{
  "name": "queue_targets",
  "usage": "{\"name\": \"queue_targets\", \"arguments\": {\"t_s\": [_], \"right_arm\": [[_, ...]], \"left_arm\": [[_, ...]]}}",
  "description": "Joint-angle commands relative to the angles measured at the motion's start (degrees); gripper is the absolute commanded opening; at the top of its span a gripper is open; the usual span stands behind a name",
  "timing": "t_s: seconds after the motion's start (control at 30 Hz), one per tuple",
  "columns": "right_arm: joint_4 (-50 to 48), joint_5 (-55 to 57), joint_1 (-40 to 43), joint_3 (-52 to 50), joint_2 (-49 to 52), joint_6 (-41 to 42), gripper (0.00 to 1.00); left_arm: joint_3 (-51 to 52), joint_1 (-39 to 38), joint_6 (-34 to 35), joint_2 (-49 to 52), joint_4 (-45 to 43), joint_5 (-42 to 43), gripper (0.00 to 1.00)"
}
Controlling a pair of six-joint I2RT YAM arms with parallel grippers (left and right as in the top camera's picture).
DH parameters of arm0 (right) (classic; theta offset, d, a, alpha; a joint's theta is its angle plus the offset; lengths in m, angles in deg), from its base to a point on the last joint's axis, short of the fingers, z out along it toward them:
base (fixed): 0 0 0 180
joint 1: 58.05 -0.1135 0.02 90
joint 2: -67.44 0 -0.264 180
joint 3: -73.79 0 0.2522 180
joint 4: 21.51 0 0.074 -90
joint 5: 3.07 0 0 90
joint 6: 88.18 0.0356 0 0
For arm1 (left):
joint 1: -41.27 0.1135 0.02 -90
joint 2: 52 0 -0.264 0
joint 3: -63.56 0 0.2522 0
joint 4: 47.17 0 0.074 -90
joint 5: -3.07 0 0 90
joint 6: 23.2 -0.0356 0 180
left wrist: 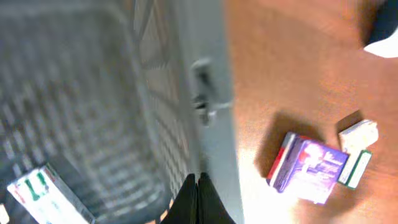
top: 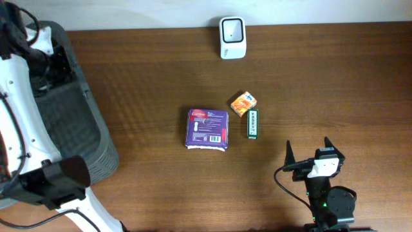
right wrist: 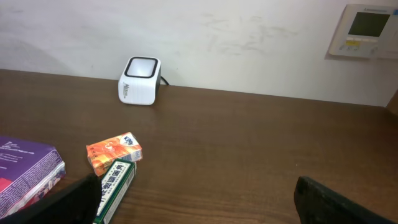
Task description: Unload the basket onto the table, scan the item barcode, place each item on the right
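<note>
Blurring spoils most of the left wrist view. The left gripper (left wrist: 198,190) shows only as 2 dark fingers pressed together with nothing between them, hanging over the rim of the grey basket (left wrist: 211,74). Inside the basket a white-and-green packet (left wrist: 38,194) is cut off by the frame's bottom edge, its print unreadable. From overhead, that gripper is lost among the arm's dark parts above the basket, far to the left of the scanner (top: 232,37).

The scanner stands at the table's far edge by the wall. On the robot's side of the scanner, well apart from it, lie 3 items: a purple box (top: 207,129), an orange box (top: 244,103) and a narrow green box (top: 253,124). Whether the last 2 touch I cannot tell. The purple box's label is too small to read.

The right gripper (top: 308,148) stands wide and empty, farther from the scanner than the items, with bare wood between it and the green box. Open tabletop also separates the scanner from the items.
</note>
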Motion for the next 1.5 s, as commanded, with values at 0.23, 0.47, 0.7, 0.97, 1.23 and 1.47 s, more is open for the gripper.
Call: {"name": "queue_targets", "arguments": {"t_s": [0.23, 0.47, 0.7, 0.97, 1.23, 1.47], "right_arm": [[0.20, 0.50, -0.35, -0.48, -0.37, 0.59, 0.98], [0.20, 0.50, -0.35, -0.48, -0.37, 0.59, 0.99], [0.20, 0.50, -0.35, -0.48, -0.37, 0.59, 0.98], [0.20, 0.50, -0.35, -0.48, -0.37, 0.59, 0.99], [0.20, 0.50, -0.35, -0.48, -0.37, 0.59, 0.98], [0.20, 0.50, -0.35, -0.48, -0.37, 0.59, 0.98]], "left_arm": [[18.45, -3.41, 7.39, -2.21, -1.09, -2.47, 0.99], [19.23, -3.41, -2.54, -2.43, 0.02, -7.82, 0.85], [19.23, -3.41, -19.23, -7.56, 0.02, 4.07, 0.75], [18.88, -8.81, -12.37, -7.63, 0.02, -7.32, 0.79], [0.39, -8.98, 8.22, -17.97, -0.02, -7.80, 0.57], [29.70, -25.88, 10.97, -18.51, -10.19, 0.11, 0.00]]}}
